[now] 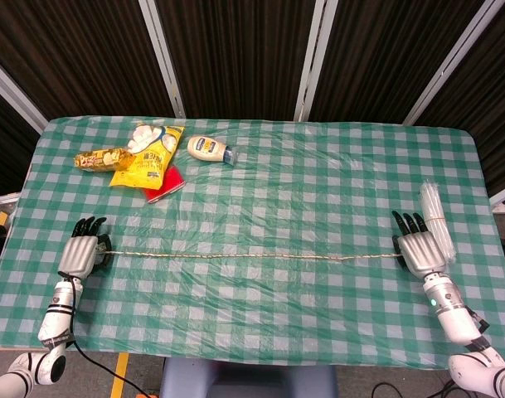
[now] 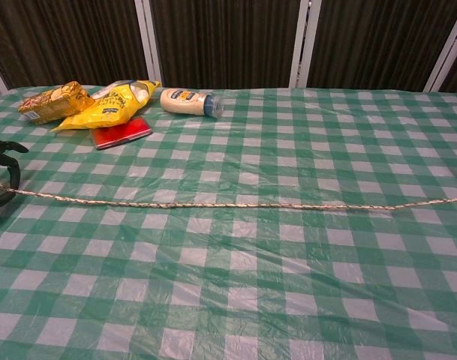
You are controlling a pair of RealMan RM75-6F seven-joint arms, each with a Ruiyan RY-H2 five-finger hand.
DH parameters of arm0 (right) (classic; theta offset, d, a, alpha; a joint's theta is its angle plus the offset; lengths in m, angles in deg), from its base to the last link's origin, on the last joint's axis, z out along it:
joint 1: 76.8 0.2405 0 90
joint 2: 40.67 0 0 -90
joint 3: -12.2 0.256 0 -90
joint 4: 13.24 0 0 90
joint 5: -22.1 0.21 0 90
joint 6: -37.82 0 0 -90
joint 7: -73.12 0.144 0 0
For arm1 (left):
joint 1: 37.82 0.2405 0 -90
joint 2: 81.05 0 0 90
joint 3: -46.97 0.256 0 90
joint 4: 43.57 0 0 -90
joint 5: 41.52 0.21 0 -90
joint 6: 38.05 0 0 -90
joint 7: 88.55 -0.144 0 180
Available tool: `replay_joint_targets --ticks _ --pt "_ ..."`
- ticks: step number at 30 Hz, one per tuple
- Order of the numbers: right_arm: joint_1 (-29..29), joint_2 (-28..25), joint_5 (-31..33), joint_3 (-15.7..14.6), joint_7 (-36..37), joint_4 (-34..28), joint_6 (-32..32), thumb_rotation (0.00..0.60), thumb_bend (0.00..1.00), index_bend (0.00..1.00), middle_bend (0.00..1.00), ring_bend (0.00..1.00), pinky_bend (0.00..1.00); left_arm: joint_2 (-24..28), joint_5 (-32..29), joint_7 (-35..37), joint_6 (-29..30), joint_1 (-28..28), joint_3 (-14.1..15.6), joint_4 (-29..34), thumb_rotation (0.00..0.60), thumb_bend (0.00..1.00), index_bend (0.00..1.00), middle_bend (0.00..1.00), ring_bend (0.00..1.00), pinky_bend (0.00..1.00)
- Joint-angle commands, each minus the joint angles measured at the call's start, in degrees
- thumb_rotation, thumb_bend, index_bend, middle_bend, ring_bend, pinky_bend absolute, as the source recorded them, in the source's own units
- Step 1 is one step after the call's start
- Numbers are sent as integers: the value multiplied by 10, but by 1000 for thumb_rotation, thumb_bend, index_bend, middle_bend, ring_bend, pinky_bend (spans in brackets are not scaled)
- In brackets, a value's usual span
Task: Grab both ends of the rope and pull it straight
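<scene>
Nearly done: rope (image 1: 252, 256) stretched across the checked surface (image 1: 318, 182), ends gripped by left hand (image 1: 80, 254) and right hand (image 1: 418, 252). Slight sag mid-span; only letting go likely left.

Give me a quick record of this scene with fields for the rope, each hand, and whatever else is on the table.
rope: stretched nearly straight across the table, slight sag
left hand: holds the rope's left end
right hand: holds the rope's right end
table: green checked cloth
far-left items: yellow snack bag, small snack pack, red packet, mayonnaise bottle lying on its side
</scene>
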Motion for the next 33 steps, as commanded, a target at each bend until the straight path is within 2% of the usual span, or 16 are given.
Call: replay_joint_targets --ticks 1,3,6,9,14,19,23,27,30,33 --pt "2 1 6 -2 -4 3 15 600 483 544 49 0 0 0 1 4 -2 1 2 -1 600 437 427 100 0 60" --pt "3 1 12 -2 -8 0 25 600 482 435 30 0 0 1 3 8 -4 2 3 2 600 436 271 94 0 60" --pt "3 -1 19 0 -11 -5 33 600 483 277 0 0 0 6 5 13 -7 2 5 10 600 433 115 82 0 60" --pt "3 -4 22 1 -15 -11 33 600 483 214 0 0 0 12 6 15 -4 4 5 20 600 429 12 66 0 60" --pt "-6 -17 22 6 -10 -31 14 600 476 133 0 0 0 34 9 43 31 17 -4 61 600 416 0 3 0 59" --pt "-35 -50 5 6 6 -89 -48 600 425 6 0 0 0 89 42 82 100 45 3 145 600 403 0 0 0 52" --pt "-71 -80 -24 -3 6 -154 -124 600 399 0 0 0 0 153 82 89 150 75 30 236 600 390 0 0 0 38" --pt "-118 -108 -43 -23 -32 -232 -196 600 385 0 0 0 0 224 129 58 210 121 76 324 600 387 0 0 0 18" --pt "-153 -119 -67 -46 -63 -269 -243 600 382 0 0 0 0 263 160 29 266 165 111 367 600 395 0 0 0 18" --pt "-190 -112 -91 -62 -55 -271 -296 600 381 0 0 0 0 278 170 -30 300 202 132 382 600 404 0 0 0 19"
